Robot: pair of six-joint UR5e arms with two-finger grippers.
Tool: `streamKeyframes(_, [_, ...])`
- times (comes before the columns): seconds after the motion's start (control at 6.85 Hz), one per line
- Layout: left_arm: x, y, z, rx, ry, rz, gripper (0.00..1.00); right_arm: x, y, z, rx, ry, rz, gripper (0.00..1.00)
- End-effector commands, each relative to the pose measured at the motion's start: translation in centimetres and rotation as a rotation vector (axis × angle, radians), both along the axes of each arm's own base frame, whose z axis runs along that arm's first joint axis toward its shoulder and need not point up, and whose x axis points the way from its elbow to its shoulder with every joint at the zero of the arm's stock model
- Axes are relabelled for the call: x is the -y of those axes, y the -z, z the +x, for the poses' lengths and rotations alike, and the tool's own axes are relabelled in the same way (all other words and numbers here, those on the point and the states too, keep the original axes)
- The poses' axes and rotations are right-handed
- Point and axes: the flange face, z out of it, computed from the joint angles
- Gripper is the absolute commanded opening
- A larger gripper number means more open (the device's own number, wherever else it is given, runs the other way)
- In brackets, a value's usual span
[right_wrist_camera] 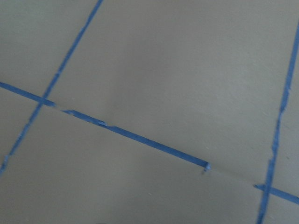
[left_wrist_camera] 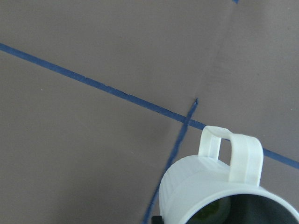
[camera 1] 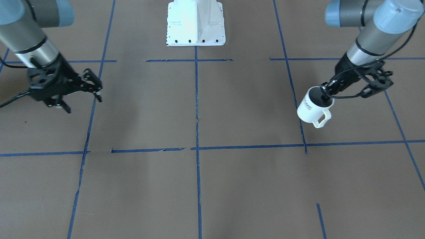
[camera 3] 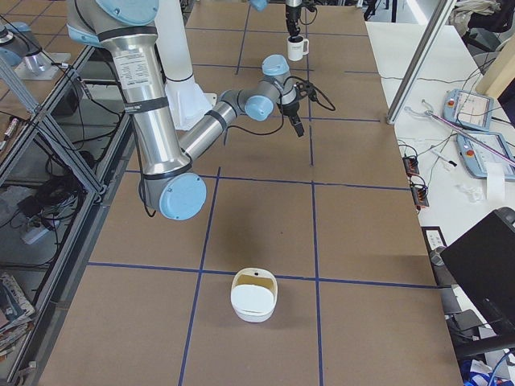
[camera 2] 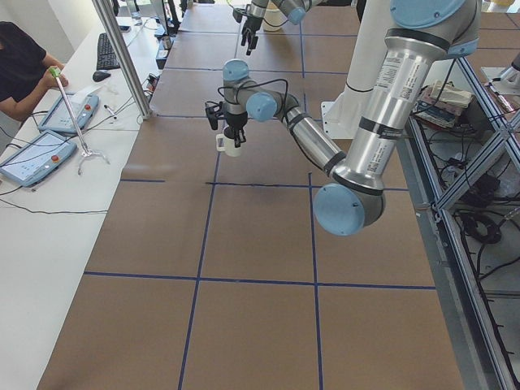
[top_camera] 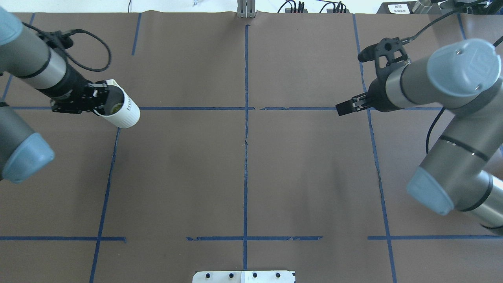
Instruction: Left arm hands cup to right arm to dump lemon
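The cup (camera 1: 311,109) is a white mug with dark lettering, held tilted over the brown table with its handle (camera 1: 322,120) toward the operators' side. My left gripper (camera 1: 327,94) is shut on the cup's rim, one finger inside. The cup (top_camera: 122,110) sits at the overhead view's left, with the yellow-green lemon (top_camera: 116,106) lying inside it. The left wrist view shows the cup (left_wrist_camera: 210,184) and a bit of the lemon (left_wrist_camera: 211,213). My right gripper (camera 1: 82,100) hangs open and holds nothing, far across the table from the cup. It also shows overhead as the right gripper (top_camera: 346,108).
Blue tape lines (top_camera: 246,157) divide the brown table. The robot's white base (camera 1: 196,25) stands at the table's middle edge. A white bowl-like container (camera 3: 254,296) sits near the right end. A person (camera 2: 20,57) sits at a side table with tablets (camera 2: 36,154).
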Motion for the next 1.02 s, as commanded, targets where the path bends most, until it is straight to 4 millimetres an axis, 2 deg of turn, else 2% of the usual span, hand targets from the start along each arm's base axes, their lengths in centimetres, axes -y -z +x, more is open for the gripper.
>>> streamKeyframes(0.0, [-2.2, 12.1, 6.4, -0.046, 0.077, -0.175, 0.0, -4.2, 6.1, -6.4, 0.048, -0.056, 0.117, 1.0])
streamKeyframes(0.15, [-2.0, 15.0, 8.3, -0.072, 0.107, -0.234, 0.0, -5.2, 7.2, -7.6, 0.068, -0.055, 0.151, 0.99])
streamKeyframes(0.29, [-1.8, 16.8, 10.6, -0.082, 0.08, -0.266, 0.0, -6.9, 7.9, -8.7, 0.118, -0.125, 0.258, 0.98])
streamKeyframes(0.44, [-1.4, 18.8, 11.7, -0.091, 0.102, -0.295, 0.0, -8.9, 9.0, -9.8, 0.177, -0.184, 0.376, 0.99])
streamKeyframes(0.58, [-0.8, 19.9, 12.5, -0.116, 0.101, -0.281, 0.0, -9.8, 9.6, -9.8, 0.24, -0.186, 0.417, 0.99])
streamKeyframes(0.73, [0.1, 20.6, 13.9, -0.142, 0.126, -0.3, 0.0, -10.2, 9.7, -9.6, 0.29, -0.191, 0.431, 0.99])
streamKeyframes(0.88, [0.9, 22.1, 15.1, -0.173, 0.143, -0.312, 0.01, -11.2, 9.3, -9.7, 0.321, -0.209, 0.447, 0.99])
